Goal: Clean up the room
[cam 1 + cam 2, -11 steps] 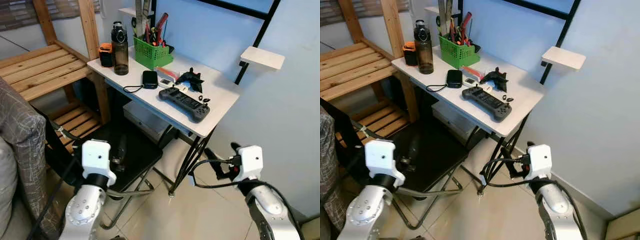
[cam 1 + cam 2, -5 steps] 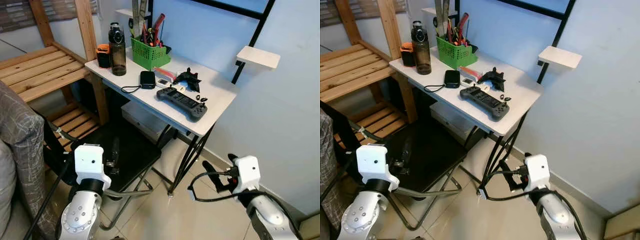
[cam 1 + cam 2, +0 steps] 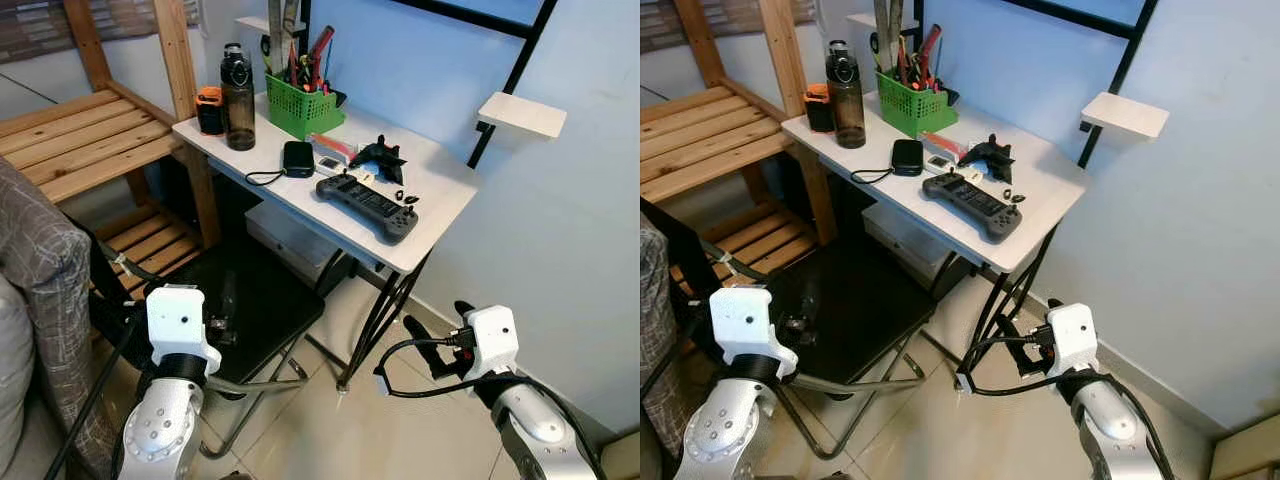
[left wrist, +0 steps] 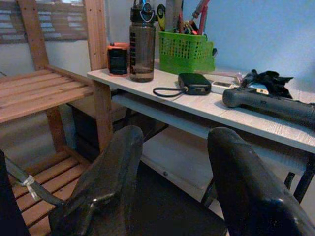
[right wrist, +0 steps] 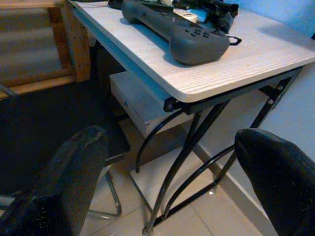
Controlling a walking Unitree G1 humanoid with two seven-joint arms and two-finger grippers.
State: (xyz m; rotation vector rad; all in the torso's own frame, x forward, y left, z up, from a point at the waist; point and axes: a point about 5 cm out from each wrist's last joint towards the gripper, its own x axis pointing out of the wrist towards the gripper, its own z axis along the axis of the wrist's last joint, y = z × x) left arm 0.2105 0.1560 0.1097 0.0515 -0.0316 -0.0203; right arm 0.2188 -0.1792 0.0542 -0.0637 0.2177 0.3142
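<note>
Place: I read this as a lived-in home room.
Evidence: cluttered small white desk (image 3: pixel 440 205), folding chair (image 3: pixel 270 300) below it, wooden shelving (image 3: pixel 90 140) beside it.

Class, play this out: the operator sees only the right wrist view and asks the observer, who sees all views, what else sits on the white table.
Operator: I see a grey controller. What's behind it?
Observer: A green basket full of tools, at the table's back edge.
Operator: Anything tall?
Observer: A dark water bottle stands at the far left corner.
Operator: And the left tool?
Observer: Open, low over a black chair.
</note>
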